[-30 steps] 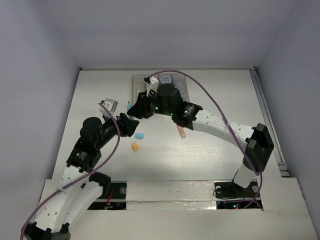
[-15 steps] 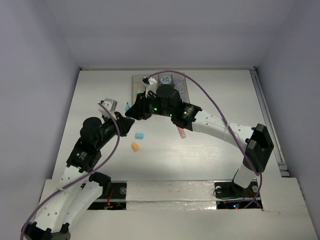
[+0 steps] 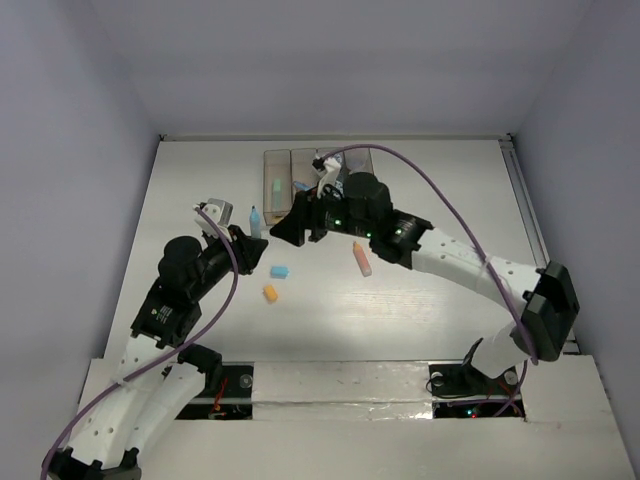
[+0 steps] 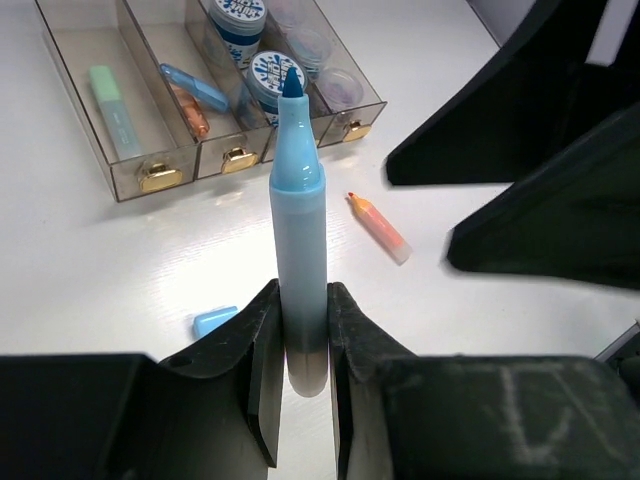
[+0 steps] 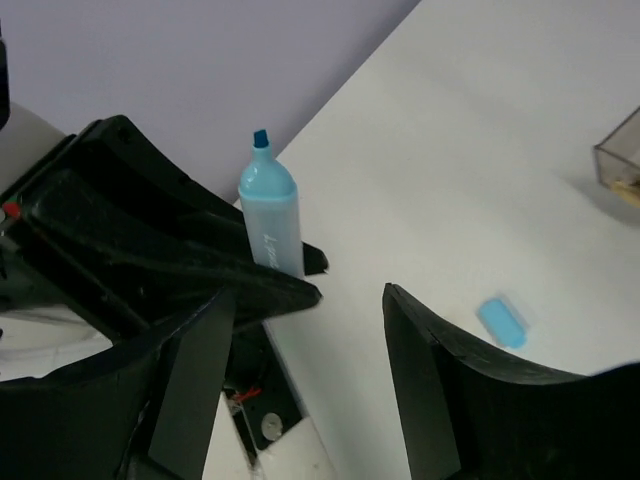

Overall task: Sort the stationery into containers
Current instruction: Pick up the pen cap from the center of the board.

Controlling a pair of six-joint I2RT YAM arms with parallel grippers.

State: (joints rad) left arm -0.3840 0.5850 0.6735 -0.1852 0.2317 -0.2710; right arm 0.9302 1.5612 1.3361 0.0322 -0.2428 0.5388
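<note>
**Blue marker gripped upright; right gripper open and facing it**

Left wrist view, bottom centre: left gripper (image 4: 300, 330) is clamped on the lower barrel of the light blue felt-tip marker (image 4: 297, 225). The marker stands upright between the jaws with its dark tip up. The low grip leaves most of the barrel exposed above the fingers, probably so the marker can be taken or lowered lengthwise.

Just left of the jaws, a small blue marker cap (image 4: 215, 320) lies flat on the white table (image 4: 120, 270). The overhead view shows a small orange marker cap (image 3: 269, 293) near it, lower left of centre. Neither is sorted yet.

Mid-frame, right of the marker: an orange-and-pink marker stick (image 4: 380, 225) lies loose on the table, short of the bins.

Right side of the left wrist view: right gripper (image 5: 305, 330), jaws spread wide and holding nothing. In its own wrist view the blue marker appears between its two black fingers (image 5: 195, 390), further off and not touching them. Judgement: either it is set up for a handover or it is leaving room for the left arm. The frames do not settle which.

Upper left, furthest: the row of four translucent grey-brown bins (image 4: 75, 45).
- First bin: a pale green stick (image 4: 112, 95).
- Second bin: blue and orange sticks.
- Third bin: round blue-topped jars (image 4: 268, 75).
- Fourth bin: contents unclear.

The second bin looks the likely place for the held marker.
</note>
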